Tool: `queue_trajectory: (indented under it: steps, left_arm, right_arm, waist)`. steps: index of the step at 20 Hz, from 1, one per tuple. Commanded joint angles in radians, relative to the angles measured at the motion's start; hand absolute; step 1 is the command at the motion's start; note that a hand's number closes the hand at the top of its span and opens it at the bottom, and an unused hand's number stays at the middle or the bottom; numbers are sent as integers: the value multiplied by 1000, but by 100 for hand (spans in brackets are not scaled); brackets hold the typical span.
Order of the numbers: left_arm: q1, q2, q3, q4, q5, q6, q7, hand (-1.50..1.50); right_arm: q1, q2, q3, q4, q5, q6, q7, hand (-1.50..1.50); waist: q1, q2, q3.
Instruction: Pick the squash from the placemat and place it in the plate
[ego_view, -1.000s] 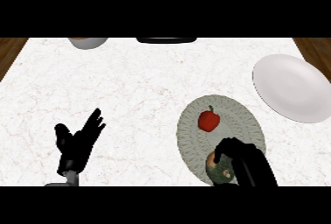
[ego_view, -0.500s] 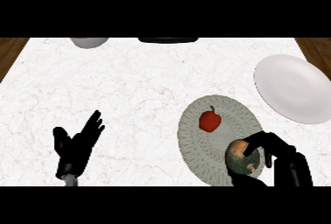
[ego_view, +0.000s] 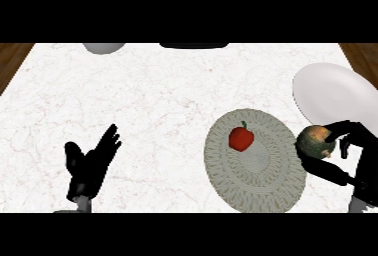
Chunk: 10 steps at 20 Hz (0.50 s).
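Since half a second ago the right hand (ego_view: 347, 150) has carried the squash (ego_view: 314, 141) off toward the view's right — it was over the placemat's lower right part then, and now it sits at the placemat's right edge, just below the plate.

Largest is the white marble counter (ego_view: 148, 100), with wooden strips showing at its far corners. On it, the round woven placemat (ego_view: 255, 170) lies right of centre, and the white plate (ego_view: 336, 95) stands beyond it toward the right edge, bare. A grey bowl-like shape (ego_view: 103, 47) and a dark object (ego_view: 194, 45) are cut off at the counter's far edge.

That right hand is curled round the squash, fingers over its top and thumb beneath; whether the squash touches the mat cannot be told. At lower left the left hand (ego_view: 88, 165) rests open, fingers spread and pointing up, holding nothing. Smallest — a red pepper-like vegetable (ego_view: 241, 137) lies on the placemat's upper middle.
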Motion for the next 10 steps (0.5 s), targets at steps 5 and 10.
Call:
queue_trajectory:
  steps: [5, 10]
  left_arm:
    - [9, -23, -20, 22, -27, 13, -22, 0]
    - [47, 10, -11, -34, 8, -43, -17, 0]
  right_arm:
    - [-319, -173, -281, 448, -134, -73, -163, 150]
    - [-493, -280, -360, 827, -199, -70, -365, 150]
  waist:
    - [12, 4, 0]
    - [23, 4, 1]
